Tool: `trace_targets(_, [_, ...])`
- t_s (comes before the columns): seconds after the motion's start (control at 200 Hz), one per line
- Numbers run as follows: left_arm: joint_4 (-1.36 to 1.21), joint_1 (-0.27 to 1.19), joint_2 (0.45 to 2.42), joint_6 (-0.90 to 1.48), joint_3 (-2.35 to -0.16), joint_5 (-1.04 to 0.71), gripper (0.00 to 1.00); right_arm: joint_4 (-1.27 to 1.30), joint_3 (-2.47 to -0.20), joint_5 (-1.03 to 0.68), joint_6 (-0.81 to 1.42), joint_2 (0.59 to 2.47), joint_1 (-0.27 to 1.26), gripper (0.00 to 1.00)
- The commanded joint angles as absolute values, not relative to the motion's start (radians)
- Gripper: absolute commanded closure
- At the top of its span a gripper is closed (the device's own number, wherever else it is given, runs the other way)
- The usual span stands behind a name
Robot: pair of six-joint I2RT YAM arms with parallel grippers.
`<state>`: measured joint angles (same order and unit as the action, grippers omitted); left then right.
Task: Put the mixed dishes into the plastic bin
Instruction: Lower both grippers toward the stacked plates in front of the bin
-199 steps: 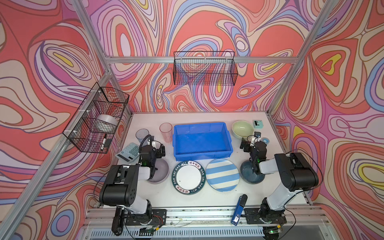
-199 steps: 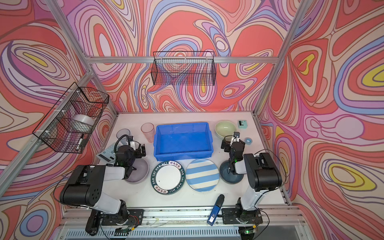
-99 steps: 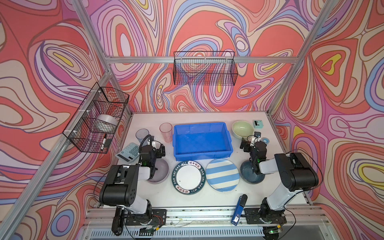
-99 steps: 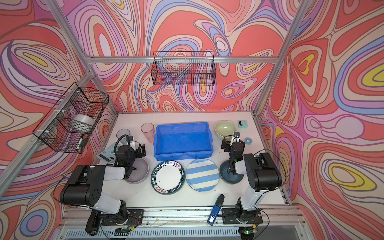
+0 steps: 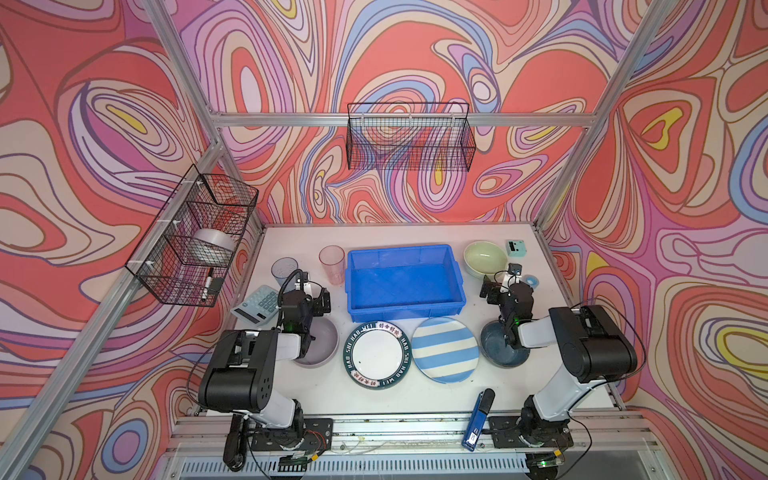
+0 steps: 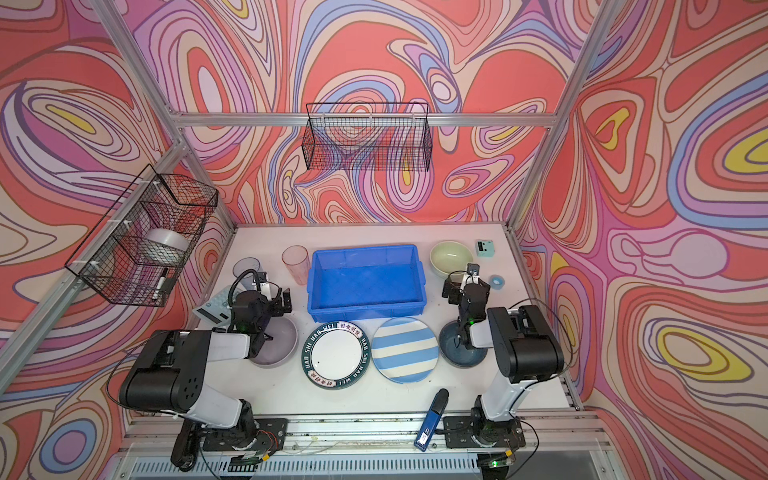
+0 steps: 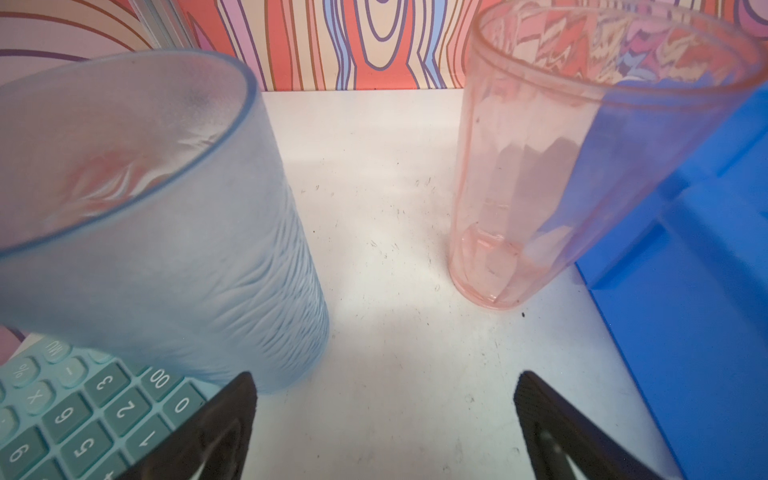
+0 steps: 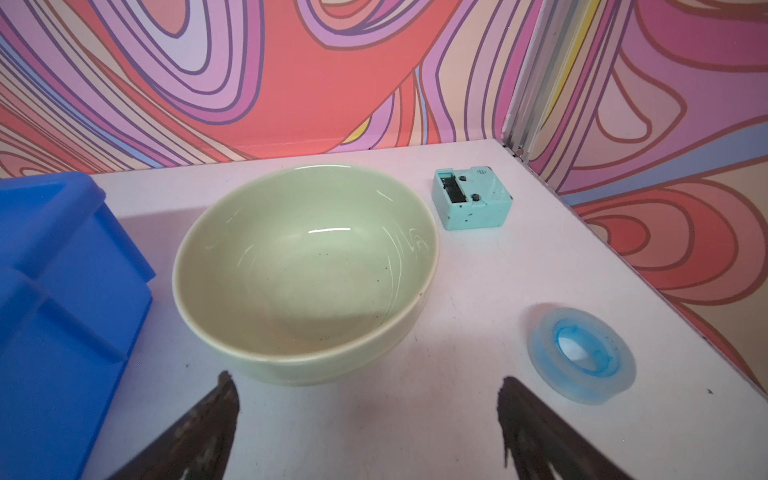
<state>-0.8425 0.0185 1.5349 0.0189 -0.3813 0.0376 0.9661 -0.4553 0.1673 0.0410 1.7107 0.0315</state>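
Left gripper (image 7: 384, 386) gapes wide, empty — grey-blue cup (image 7: 166, 249) and pink cup (image 7: 540, 166) ahead. Right gripper (image 8: 365, 386), equally wide, faces the pale green bowl (image 8: 305, 266).

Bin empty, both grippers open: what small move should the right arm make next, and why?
Probably ease the right gripper forward so its open jaws straddle the near rim of the pale green bowl; it sits just ahead, beside the empty plastic bin.
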Motion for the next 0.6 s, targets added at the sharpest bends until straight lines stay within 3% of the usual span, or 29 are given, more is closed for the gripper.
trace_targets(0.0, [-0.877, 0.012, 1.517, 0.014, -0.372, 0.039, 0.00, 0.894, -0.488, 0.176, 0.032, 1.672, 0.025, 0.02])
trace_targets(0.155, [-0.802, 0.012, 1.436, 0.027, -0.378, 0.085, 0.00, 0.791, -0.512, 0.181, 0.031, 1.594, 0.026, 0.02])
trace_targets(0.596, [-0.106, 0.014, 1.149, 0.214, -0.625, 0.155, 0.03, 0.185, -0.696, 0.292, 0.132, 1.332, 0.044, 0.02])
